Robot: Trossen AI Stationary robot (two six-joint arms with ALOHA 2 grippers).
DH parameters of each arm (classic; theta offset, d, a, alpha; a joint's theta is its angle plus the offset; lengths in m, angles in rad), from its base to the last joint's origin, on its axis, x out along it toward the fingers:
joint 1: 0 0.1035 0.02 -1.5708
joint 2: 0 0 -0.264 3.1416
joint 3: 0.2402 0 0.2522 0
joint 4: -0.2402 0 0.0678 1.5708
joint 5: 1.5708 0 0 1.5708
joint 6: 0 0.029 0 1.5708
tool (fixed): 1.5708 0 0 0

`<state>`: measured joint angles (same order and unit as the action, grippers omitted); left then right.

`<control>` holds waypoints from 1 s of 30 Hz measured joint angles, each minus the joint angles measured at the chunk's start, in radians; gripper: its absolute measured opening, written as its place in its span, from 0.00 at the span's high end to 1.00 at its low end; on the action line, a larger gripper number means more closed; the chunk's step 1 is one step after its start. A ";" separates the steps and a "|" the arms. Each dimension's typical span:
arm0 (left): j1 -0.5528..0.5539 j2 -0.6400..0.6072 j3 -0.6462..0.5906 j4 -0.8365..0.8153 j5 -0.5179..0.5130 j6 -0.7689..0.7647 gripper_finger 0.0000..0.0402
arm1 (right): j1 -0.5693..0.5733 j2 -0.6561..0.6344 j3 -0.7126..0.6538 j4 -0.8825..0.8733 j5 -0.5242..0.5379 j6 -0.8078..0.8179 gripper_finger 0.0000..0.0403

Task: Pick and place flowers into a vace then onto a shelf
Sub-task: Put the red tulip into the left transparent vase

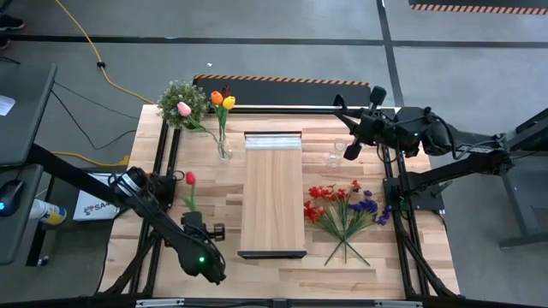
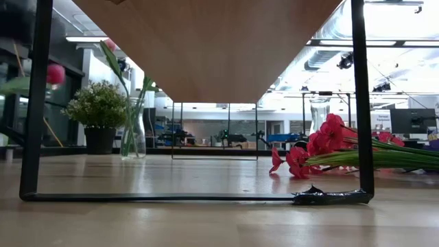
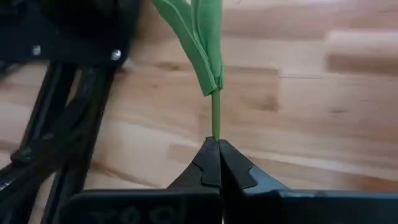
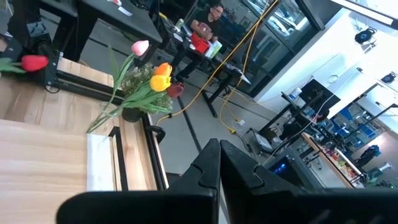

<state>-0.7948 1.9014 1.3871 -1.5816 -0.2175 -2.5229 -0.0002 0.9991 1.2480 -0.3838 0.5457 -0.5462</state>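
Observation:
My left gripper (image 1: 192, 216) stands at the table's near left, shut on a red tulip (image 1: 190, 179) whose head points toward the far edge. In the low view the tulip's head (image 2: 55, 73) is well above the table. A glass vase (image 1: 224, 151) at the far left holds yellow, orange and pink tulips. More flowers (image 1: 344, 210), red and purple, lie flat on the table at the right. The shelf (image 1: 272, 192) stands in the middle on black brackets. My right gripper (image 4: 219, 163) is shut and holds nothing, raised over the far right. My left gripper pinches the tulip's green stem (image 3: 216, 127) between its two fingertips, just below the leaves (image 3: 200, 37). The fingers come from the near side, slanting down, and the stem runs on beyond them. The tulip is lifted, with its head held clear of the table.
A bushy potted plant (image 1: 178, 101) stands at the far left corner beside the vase. A second, empty glass vase (image 1: 334, 155) stands right of the shelf's far end. Black frame rails (image 1: 163, 162) run along both table sides. A person sits in the room beyond (image 4: 208, 28).

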 joint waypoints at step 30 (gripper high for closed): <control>0.044 -0.256 0.019 0.010 -0.725 0.144 0.95 | 0.001 0.000 0.000 0.007 -0.037 -0.011 1.00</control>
<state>-0.7509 1.6454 1.4063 -1.5711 -0.9422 -2.3786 0.0006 0.9989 1.2480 -0.3764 0.5087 -0.5571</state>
